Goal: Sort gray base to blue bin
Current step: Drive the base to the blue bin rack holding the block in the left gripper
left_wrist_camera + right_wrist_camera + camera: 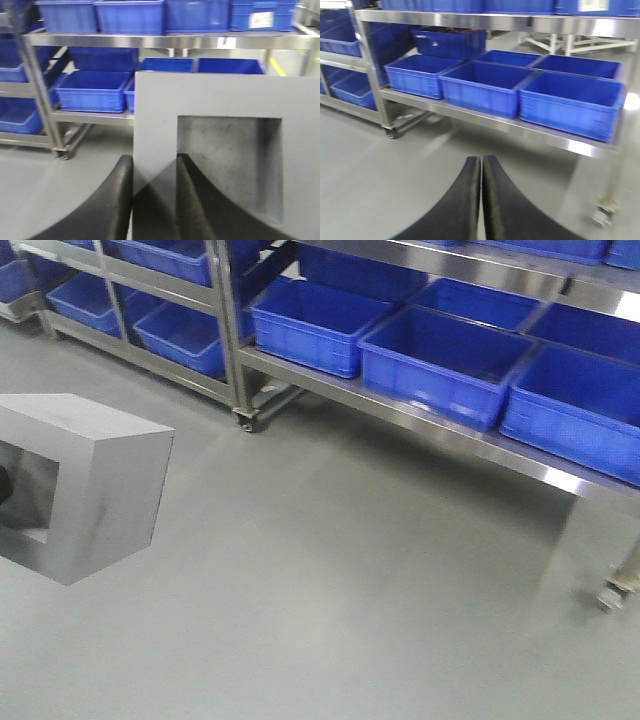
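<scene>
The gray base (100, 480) hangs in the air at the left edge of the front view, its square recess facing left. In the left wrist view it (300, 100) fills the right half. My left gripper (154, 161) is shut on the wall beside the recess, one finger outside and one finger inside the recess. My right gripper (481, 160) is shut, its two black fingers pressed together with nothing between them, above the grey floor. Blue bins (440, 365) stand in rows on the steel rack ahead; the nearest row (485, 85) is open-topped and low.
Steel shelving on castors (245, 420) runs across the back, with an upper shelf (470, 20) over the low bins. A rack leg and wheel (612, 595) stand at the right. Grey floor (350, 590) lies between me and the racks.
</scene>
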Controlling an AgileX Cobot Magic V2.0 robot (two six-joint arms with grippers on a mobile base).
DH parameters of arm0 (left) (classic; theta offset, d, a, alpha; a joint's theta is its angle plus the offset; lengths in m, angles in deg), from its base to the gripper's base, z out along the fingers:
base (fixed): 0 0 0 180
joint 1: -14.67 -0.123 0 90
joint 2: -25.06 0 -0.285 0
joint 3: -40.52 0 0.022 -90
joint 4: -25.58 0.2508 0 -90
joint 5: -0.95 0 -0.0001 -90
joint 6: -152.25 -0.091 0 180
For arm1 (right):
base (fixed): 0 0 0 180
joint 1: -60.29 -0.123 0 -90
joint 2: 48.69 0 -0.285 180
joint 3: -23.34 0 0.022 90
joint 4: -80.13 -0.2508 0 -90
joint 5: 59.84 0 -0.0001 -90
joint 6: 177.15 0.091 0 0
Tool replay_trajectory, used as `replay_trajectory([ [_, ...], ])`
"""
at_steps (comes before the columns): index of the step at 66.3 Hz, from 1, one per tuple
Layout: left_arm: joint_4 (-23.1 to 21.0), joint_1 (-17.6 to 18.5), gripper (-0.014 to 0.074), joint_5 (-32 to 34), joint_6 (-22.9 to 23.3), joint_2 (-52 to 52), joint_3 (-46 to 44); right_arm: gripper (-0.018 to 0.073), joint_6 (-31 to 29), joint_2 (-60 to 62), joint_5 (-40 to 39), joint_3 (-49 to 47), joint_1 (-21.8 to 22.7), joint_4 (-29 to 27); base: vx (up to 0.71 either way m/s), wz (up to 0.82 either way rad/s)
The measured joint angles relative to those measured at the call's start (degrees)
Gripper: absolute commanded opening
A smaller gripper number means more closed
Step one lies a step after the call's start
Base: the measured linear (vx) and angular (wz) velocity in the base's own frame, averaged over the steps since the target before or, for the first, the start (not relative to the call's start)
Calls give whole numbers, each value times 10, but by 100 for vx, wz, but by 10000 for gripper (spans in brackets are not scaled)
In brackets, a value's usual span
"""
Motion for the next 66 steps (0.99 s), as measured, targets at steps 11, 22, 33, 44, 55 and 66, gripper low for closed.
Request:
replay_trajectory([
  [11, 0, 0, -6, 0, 0, 0, 0, -5, 0, 0, 0, 0, 0, 0, 30, 38],
  [22, 0, 0, -6, 0, 0, 0, 0, -5, 0, 0, 0, 0, 0, 0, 32, 37],
  [33, 0, 0, -6, 0, 0, 0, 0, -5, 0, 0, 0, 0, 0, 0, 35, 33],
  [44, 0, 0, -6, 0, 0, 0, 0, -5, 0, 0, 0, 0, 0, 0, 37, 29],
  [55, 0, 0, -6, 0, 0, 0, 0, -5, 0, 0, 0, 0, 0, 0, 37, 31],
  [66, 0, 0, -6, 0, 0, 0, 0, -5, 0, 0, 0, 0, 0, 0, 36, 41],
])
